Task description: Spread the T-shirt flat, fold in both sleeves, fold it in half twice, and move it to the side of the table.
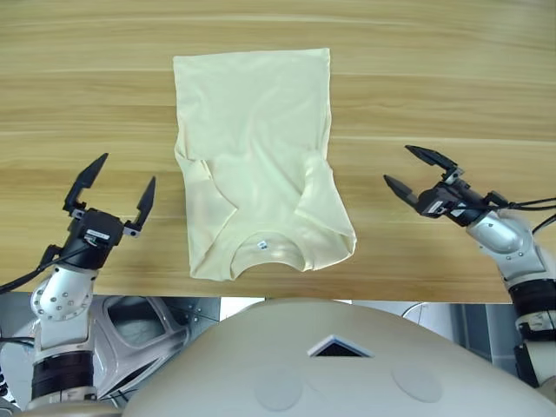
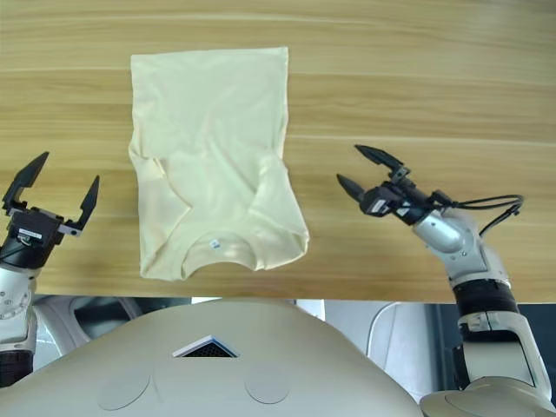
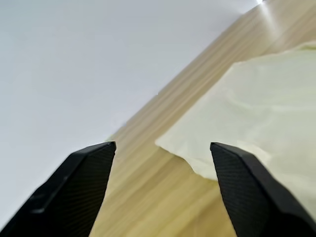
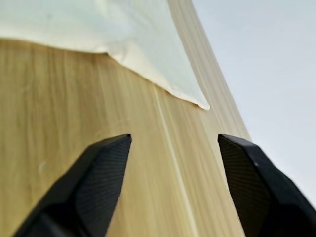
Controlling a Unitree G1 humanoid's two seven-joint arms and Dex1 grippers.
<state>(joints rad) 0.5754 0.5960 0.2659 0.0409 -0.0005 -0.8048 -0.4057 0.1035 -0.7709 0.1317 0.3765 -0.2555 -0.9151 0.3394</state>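
Observation:
A pale yellow T-shirt [image 1: 256, 156] lies on the wooden table [image 1: 434, 87], collar toward the near edge and hem toward the far side. Both sleeves are folded in over the body, leaving a long narrow shape. My left gripper [image 1: 109, 193] stands open over the table to the left of the shirt, apart from it, holding nothing. To the shirt's right my right gripper [image 1: 408, 168] is open too, its tips pointing at the shirt's side with a gap between. The wrist views show the shirt's edge [image 3: 256, 123] [image 4: 148, 54] beyond each pair of open fingers.
Bare wood lies on both sides of the shirt and beyond its hem. The table's near edge [image 1: 417, 300] runs just below the collar. A cable [image 1: 530, 206] trails from the right wrist.

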